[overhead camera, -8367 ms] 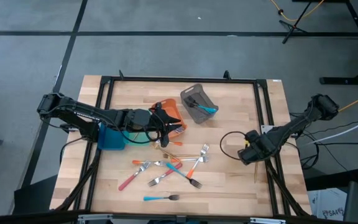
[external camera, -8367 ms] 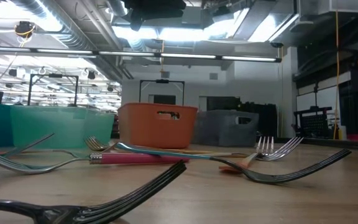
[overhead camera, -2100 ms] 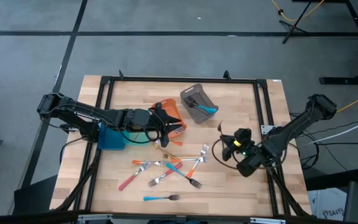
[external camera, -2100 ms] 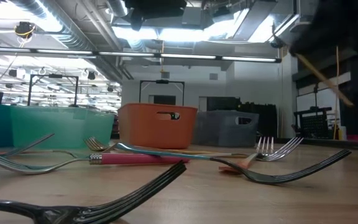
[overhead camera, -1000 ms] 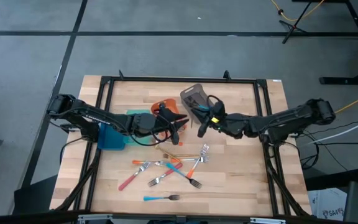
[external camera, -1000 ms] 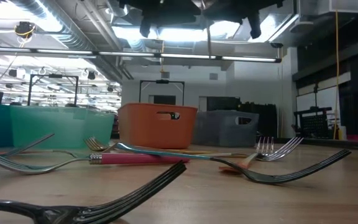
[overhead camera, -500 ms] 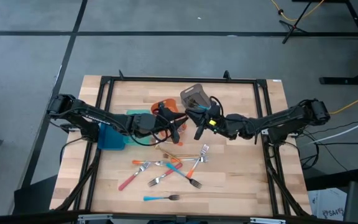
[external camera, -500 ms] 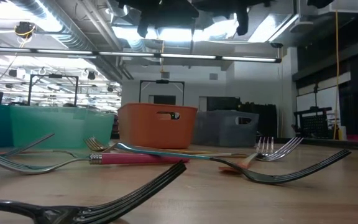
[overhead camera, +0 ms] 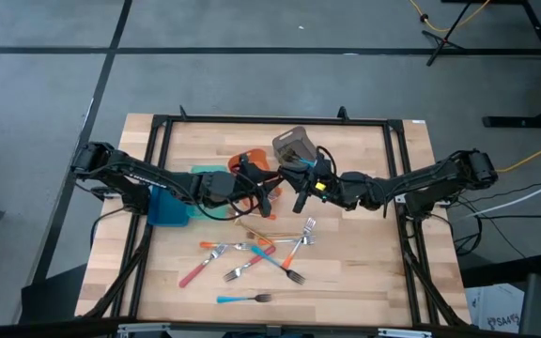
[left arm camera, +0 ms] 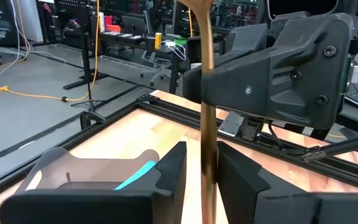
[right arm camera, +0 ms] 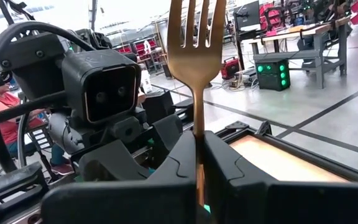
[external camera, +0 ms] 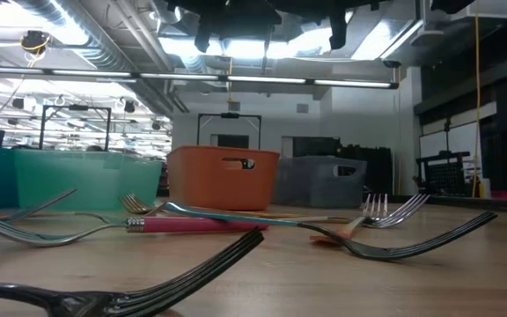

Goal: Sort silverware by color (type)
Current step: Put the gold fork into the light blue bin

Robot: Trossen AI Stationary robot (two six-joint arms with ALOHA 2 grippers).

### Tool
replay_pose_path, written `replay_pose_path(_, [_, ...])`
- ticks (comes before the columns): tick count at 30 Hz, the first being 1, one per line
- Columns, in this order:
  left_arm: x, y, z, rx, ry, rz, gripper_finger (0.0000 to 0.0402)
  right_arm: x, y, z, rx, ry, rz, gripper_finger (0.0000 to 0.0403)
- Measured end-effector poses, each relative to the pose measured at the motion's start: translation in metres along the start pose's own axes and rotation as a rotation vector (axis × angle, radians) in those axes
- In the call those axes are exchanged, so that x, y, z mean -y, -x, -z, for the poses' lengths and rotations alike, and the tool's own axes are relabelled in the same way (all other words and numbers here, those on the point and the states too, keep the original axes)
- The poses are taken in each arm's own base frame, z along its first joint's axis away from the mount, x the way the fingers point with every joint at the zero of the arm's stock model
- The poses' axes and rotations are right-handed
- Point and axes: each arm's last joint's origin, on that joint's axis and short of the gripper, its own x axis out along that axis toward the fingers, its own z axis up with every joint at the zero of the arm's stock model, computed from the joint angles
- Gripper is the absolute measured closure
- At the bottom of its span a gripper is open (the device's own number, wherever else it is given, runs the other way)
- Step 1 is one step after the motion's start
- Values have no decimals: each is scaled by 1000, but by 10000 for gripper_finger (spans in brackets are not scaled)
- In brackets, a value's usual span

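Right now the two claws meet over the middle of the wooden table (overhead camera: 364,150), just in front of the grey bin (overhead camera: 296,150); the right gripper (right arm camera: 199,152) has its two dark fingers squeezed tight together on the handle of a gold fork (right arm camera: 196,56), which stands straight up with its prongs on top; the left gripper (left arm camera: 202,171) has its fingers a little way apart, one on each side of the gold fork's handle (I cannot tell if they touch it yet); from above, the left gripper (overhead camera: 269,191) and right gripper (overhead camera: 301,191) sit near each other, beside the orange bin (overhead camera: 252,161); a teal bin (overhead camera: 169,205) sits under the left arm; the rest of the silverware (overhead camera: 261,255) lies in a loose crossed pile nearer the front edge, with red, orange and blue handles; one blue fork (overhead camera: 242,299) lies alone in front of the pile; a blue handle (left arm camera: 134,175) rests inside the grey bin.
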Motion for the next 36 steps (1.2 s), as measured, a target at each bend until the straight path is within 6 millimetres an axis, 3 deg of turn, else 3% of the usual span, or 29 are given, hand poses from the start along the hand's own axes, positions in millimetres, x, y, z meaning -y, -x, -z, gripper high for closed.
replay_pose_path(8, [0, 0, 0, -2, 1, 11, 383, 0, 0, 0, -1, 1, 0, 403])
replay_pose_path(17, [0, 0, 0, -3, 1, 13, 383, 0, 0, 0, -1, 0, 0, 395])
replay_pose_path(26, [0, 0, 0, -4, 0, 13, 382, 0, 1, -1, 2, 6, 3, 330])
replay_pose_path(31, [-3, 7, -4, -42, 4, 5, 382, 0, 6, -10, 10, 65, 1, 303])
replay_pose_path(36, [-11, 22, -12, -116, 47, -12, 381, 4, 22, -25, -58, 115, -13, 301])
